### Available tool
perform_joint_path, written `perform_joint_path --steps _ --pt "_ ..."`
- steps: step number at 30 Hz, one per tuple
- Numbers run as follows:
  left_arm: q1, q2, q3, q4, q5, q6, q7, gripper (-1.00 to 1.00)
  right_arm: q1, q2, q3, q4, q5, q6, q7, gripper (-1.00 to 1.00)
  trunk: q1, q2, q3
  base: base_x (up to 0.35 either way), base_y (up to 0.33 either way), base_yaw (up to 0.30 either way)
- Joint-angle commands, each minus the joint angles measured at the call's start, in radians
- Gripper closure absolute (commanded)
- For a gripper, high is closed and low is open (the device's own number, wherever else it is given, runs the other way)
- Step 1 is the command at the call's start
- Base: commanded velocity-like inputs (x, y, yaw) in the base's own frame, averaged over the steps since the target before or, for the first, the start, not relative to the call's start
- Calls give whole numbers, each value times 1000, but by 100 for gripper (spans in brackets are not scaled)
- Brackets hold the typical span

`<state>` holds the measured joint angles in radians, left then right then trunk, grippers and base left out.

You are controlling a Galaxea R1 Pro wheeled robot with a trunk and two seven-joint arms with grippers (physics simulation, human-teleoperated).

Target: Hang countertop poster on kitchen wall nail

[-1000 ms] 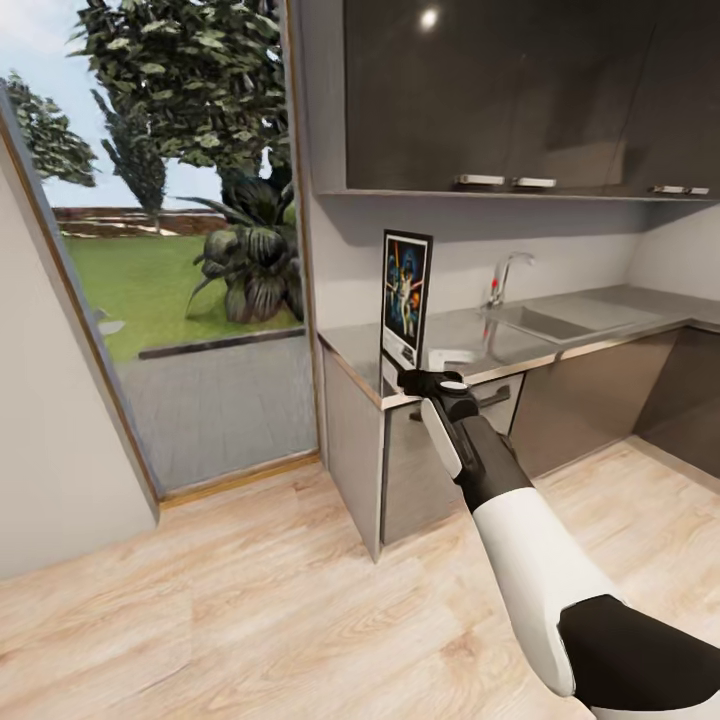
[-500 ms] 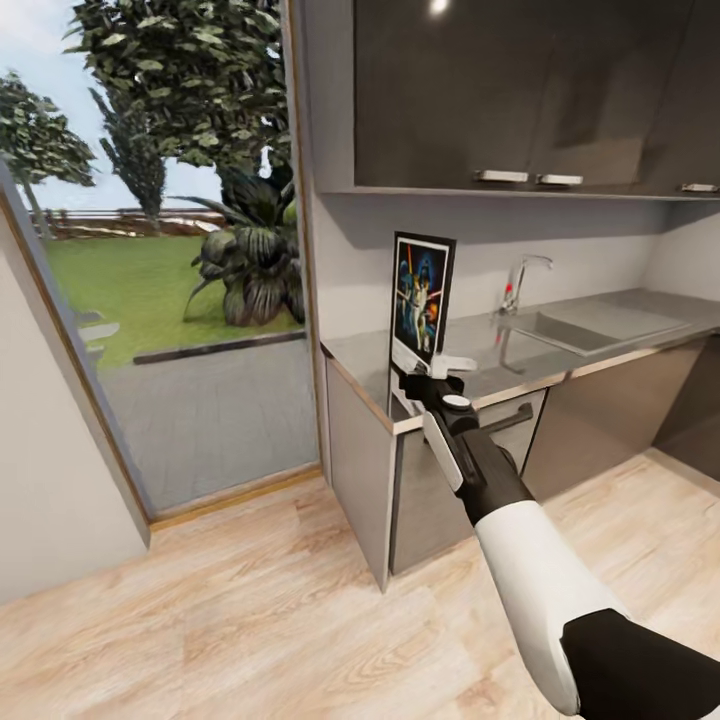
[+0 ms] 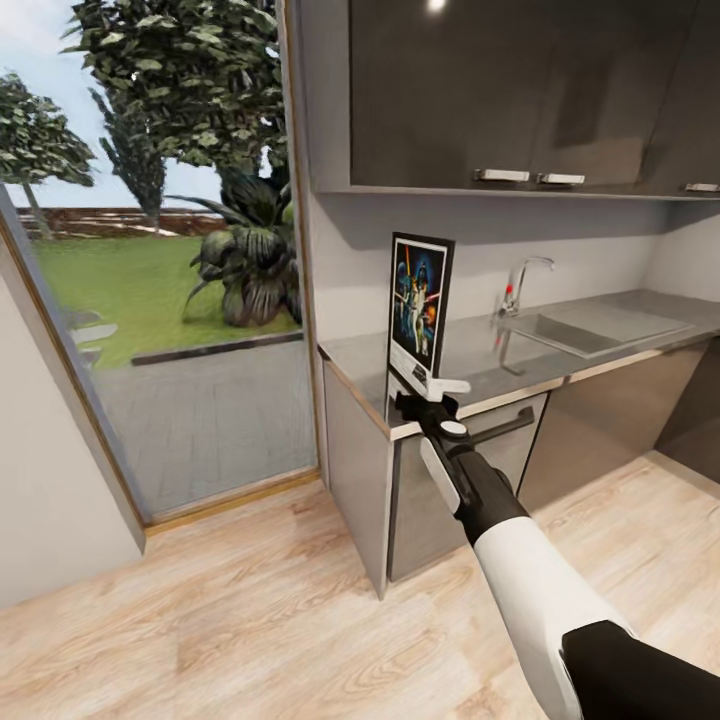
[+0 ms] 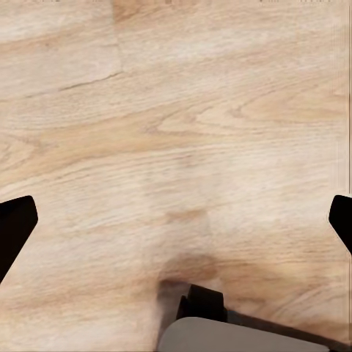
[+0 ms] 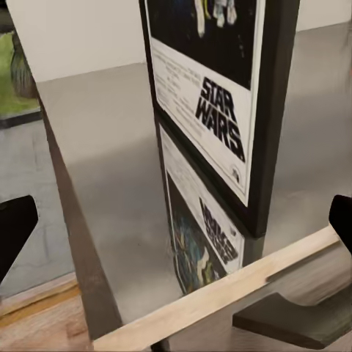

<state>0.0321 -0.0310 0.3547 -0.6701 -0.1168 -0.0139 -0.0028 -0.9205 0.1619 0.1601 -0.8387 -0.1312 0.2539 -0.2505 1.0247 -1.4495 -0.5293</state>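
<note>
The Star Wars poster (image 3: 420, 301) stands upright on the steel kitchen surface (image 3: 600, 335), just beyond the right fingers (image 3: 428, 398) near the surface's front corner. It has a thin black frame, a white border, dark blue artwork with figures and black "STAR WARS" lettering at the bottom (image 5: 220, 117); the steel mirrors it. The right fingers stand spread wide, gripping nothing. The left fingers (image 4: 176, 220) are likewise spread above the pale wooden floor (image 4: 176, 110). Further along the surface are a sink (image 3: 590, 328) and chrome tap (image 3: 520, 280).
</note>
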Motion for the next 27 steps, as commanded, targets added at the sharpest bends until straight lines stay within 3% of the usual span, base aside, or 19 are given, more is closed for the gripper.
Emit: perform_joint_path --steps 1,10,18,27 --pt "0 -1 4 -2 -11 -1 0 -100 2 -1 4 4 -10 -3 -3 -100 0 0 -1 152 -166 0" --pt "0 -1 4 -2 -11 -1 0 -100 3 -1 4 10 -10 -7 0 -100 0 0 -1 36 -59 0" --pt "0 -1 4 -3 -11 -1 0 -100 3 -1 4 10 -10 -7 0 -100 0 0 -1 22 -191 0" --pt "0 -1 4 -3 -11 -2 0 -100 3 -1 4 10 -11 -7 0 -100 0 0 -1 16 -25 0"
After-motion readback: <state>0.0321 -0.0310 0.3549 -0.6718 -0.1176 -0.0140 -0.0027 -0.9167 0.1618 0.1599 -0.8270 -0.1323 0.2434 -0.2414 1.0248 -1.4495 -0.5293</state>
